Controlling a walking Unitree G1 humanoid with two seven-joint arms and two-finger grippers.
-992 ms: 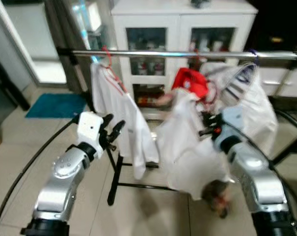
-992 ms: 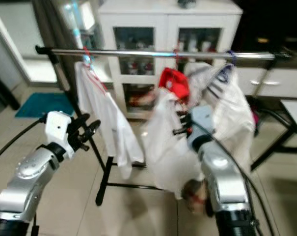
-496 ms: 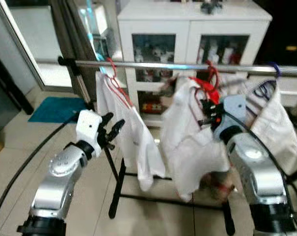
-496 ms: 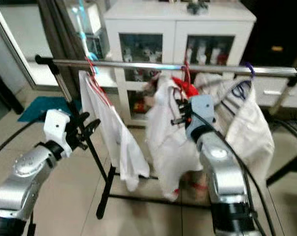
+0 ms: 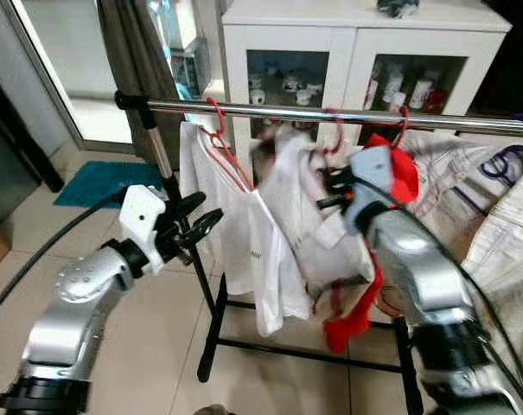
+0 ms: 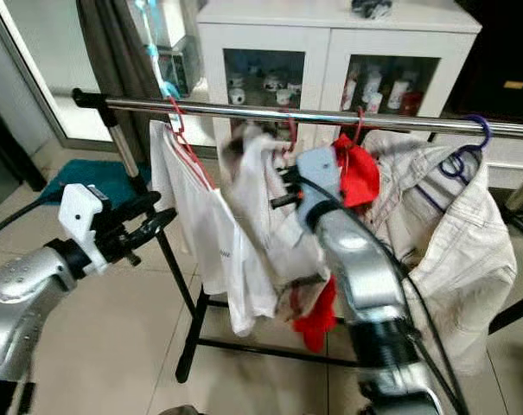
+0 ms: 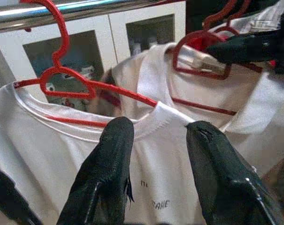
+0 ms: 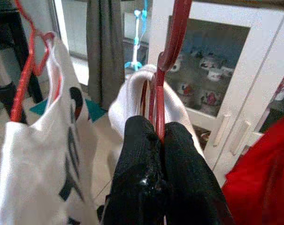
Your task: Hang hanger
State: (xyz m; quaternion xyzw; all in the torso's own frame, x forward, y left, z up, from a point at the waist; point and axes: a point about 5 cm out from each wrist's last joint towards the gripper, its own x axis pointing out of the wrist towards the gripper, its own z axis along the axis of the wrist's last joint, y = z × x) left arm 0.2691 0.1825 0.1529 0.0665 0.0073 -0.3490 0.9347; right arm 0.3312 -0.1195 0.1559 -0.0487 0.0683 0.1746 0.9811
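Under steel rail (image 5: 330, 113), right end effector (image 8: 156, 136) pinches curved red hanger (image 8: 172, 37).

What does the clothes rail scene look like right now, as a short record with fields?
rail: metal clothes rail, horizontal, in front of a white cabinet
right gripper: right gripper shut on the red hanger carrying a white shirt, raised close to the rail
left gripper: left gripper open, beside the hung white T-shirt
other garments: red garment; beige garment on a purple hanger
floor: teal mat
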